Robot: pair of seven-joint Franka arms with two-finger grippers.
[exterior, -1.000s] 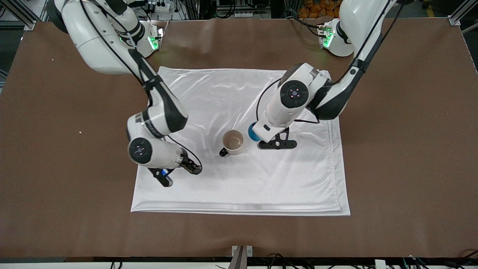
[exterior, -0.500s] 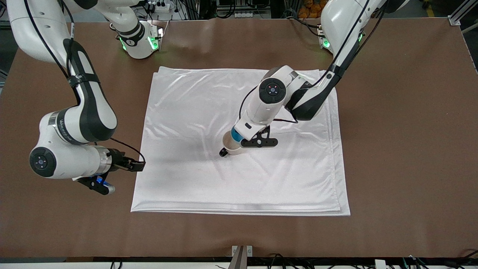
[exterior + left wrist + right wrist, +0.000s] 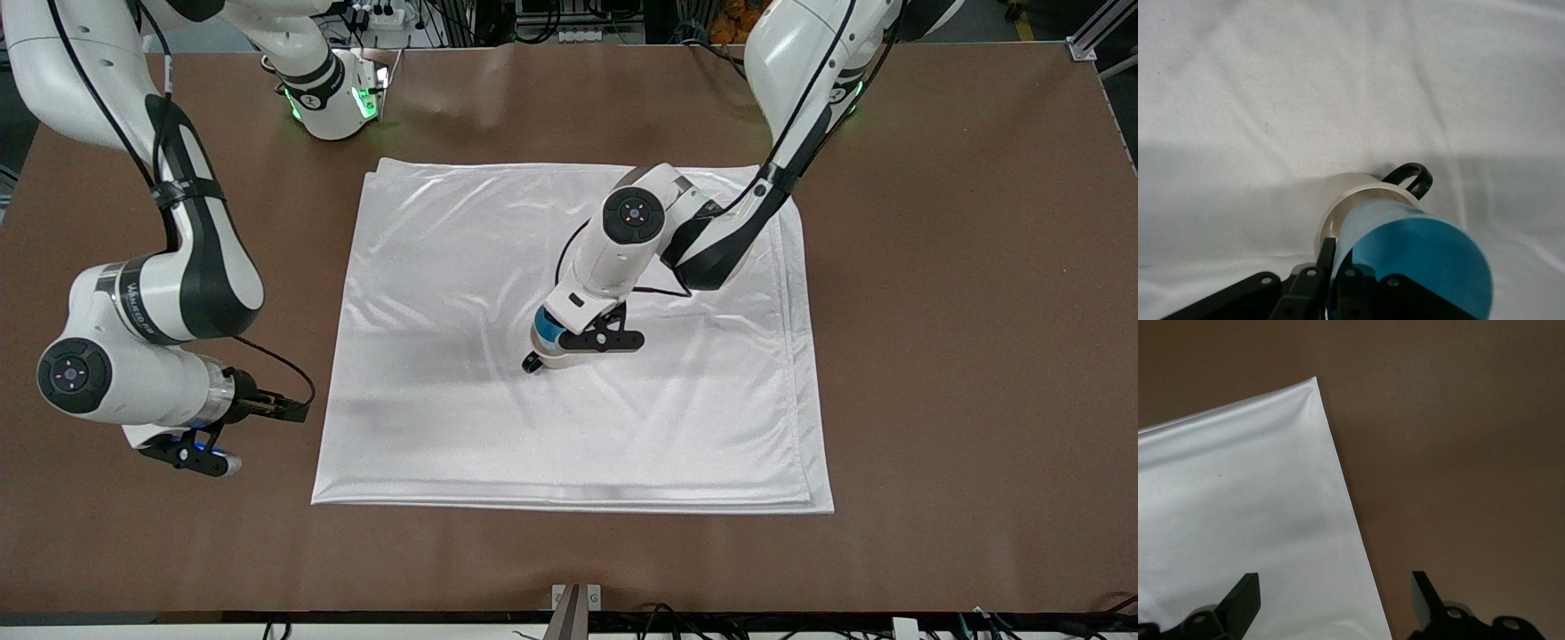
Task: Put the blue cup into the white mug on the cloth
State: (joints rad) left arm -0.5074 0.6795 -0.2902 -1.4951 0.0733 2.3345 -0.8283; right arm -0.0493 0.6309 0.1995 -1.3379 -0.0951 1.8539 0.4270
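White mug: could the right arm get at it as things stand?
Probably not cleanly. The left gripper is shut on the blue cup right over the white mug, covering its mouth. The right gripper, open, waits over the cloth edge at its own end of the table.

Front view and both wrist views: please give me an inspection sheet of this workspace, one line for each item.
Surface: brown table, bearing the cloth, folded in layers, lightly wrinkled.
Job's things: white mug upright near the middle of the cloth; blue cup held over its mouth, lower part apparently inside the rim.
Clutter: nothing seen.
Grippers: left end effector shut on the blue cup's rim; right end effector open, waiting over the cloth's edge at the right arm's end.
Cables: black cables along both arms, none on the cloth.
Surroundings: more cables and frame posts past the table's edges.
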